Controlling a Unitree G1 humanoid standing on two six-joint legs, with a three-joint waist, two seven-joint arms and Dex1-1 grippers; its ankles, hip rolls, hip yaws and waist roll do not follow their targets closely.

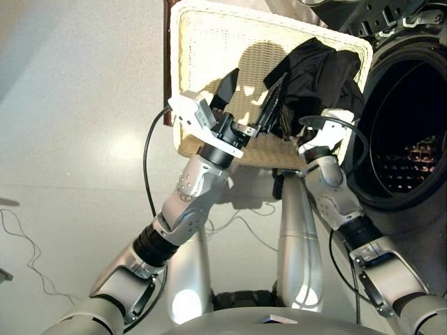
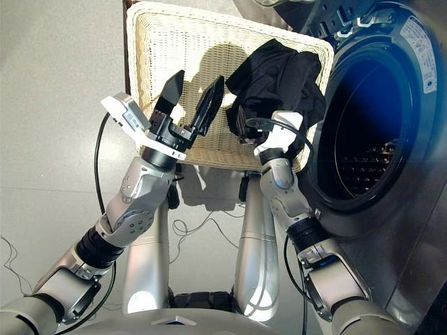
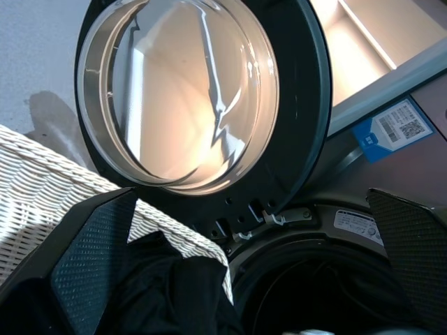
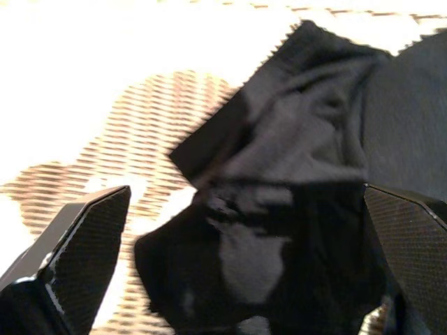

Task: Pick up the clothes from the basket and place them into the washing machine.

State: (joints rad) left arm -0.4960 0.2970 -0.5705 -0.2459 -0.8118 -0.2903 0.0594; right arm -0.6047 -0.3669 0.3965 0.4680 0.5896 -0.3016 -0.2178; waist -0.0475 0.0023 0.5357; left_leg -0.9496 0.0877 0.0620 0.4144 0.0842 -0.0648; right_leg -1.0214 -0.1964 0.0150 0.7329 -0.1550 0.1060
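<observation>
Hovering open right end effector (image 4: 244, 209) over black garment (image 2: 279, 77)

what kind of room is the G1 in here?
Likely a laundry area or a test setup of one: a front-loading washing machine with its glass door swung open, a cream wicker basket holding a black garment, and a bare grey floor.
</observation>
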